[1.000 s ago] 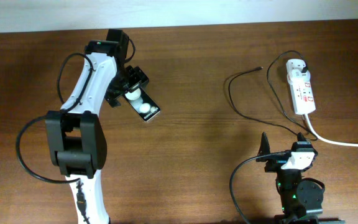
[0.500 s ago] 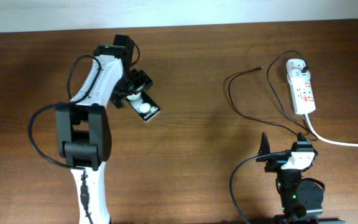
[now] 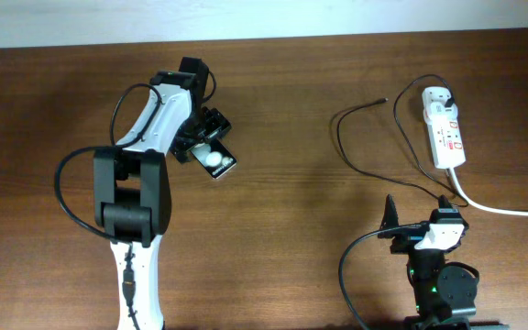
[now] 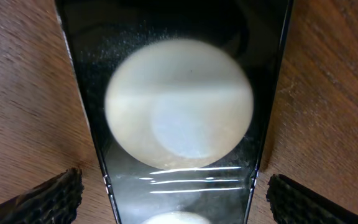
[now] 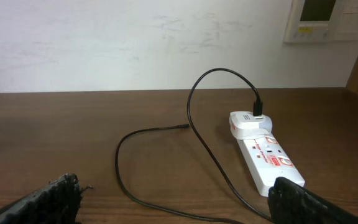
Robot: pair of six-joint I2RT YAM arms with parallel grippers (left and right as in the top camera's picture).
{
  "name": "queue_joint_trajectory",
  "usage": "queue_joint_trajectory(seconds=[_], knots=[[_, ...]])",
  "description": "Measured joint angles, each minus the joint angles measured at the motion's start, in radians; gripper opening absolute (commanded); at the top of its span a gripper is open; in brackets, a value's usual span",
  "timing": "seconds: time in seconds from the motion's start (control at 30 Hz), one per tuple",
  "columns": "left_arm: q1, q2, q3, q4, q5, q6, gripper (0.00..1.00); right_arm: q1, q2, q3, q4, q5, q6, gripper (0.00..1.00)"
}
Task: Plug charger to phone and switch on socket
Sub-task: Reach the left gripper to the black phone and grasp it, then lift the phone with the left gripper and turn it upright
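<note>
Fingers apart, the left pincer [image 4: 173, 194] straddles the phone [image 4: 179, 106] lying flat on the counter [image 3: 291, 229], likely lined up to grip it and carry it toward the charger [image 5: 189, 115], which is plugged into the socket [image 3: 445, 128] well apart.

Phone [image 3: 216, 159] at the left of the worktop [image 3: 291, 229], charger [image 3: 339, 137] and socket [image 3: 445, 128] well apart at the right.
The phone is a glossy black slab lying flat and slanted, with white round patches on its face. The white socket lies lengthwise, with red markings. The charger's white plug [image 3: 453, 94] sits in its far end. The thin cable loops over the wood, and its connector tip [image 3: 382, 99] lies loose.
</note>
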Motion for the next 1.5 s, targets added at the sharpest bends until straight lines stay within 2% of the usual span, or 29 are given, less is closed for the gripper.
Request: queue_joint_trajectory(seconds=[0.27,0.3,0.43,0.6,0.8,0.93,1.07,1.27,1.33,1.5], knots=[[0.0,0.024,0.012,-0.008,-0.027,-0.003,0.99,0.0,0.0,0.0,0.0,0.0,0.0,0.99],[0.0,0.028,0.019,-0.013,-0.025,-0.005,0.92,0.0,0.0,0.0,0.0,0.0,0.0,0.99],[0.001,0.03,0.022,-0.014,-0.024,-0.01,0.75,0.0,0.0,0.0,0.0,0.0,0.0,0.99],[0.002,0.03,0.024,-0.014,-0.017,-0.017,0.64,0.0,0.0,0.0,0.0,0.0,0.0,0.99],[0.006,0.034,0.037,-0.037,-0.001,-0.016,0.64,0.0,0.0,0.0,0.0,0.0,0.0,0.99],[0.01,0.074,0.114,-0.147,0.024,0.017,0.62,0.0,0.0,0.0,0.0,0.0,0.0,0.99],[0.01,0.092,0.259,-0.3,0.008,0.051,0.62,0.0,0.0,0.0,0.0,0.0,0.0,0.99],[0.01,0.097,0.574,-0.584,-0.066,0.103,0.6,0.0,0.001,0.0,0.0,0.0,0.0,0.99],[0.01,0.093,0.644,-0.584,-0.074,0.138,0.6,0.0,0.001,0.0,0.0,0.0,0.0,0.99],[0.01,0.003,0.649,-0.588,-0.074,0.198,0.58,0.0,0.001,0.0,0.0,0.0,0.0,0.99]])
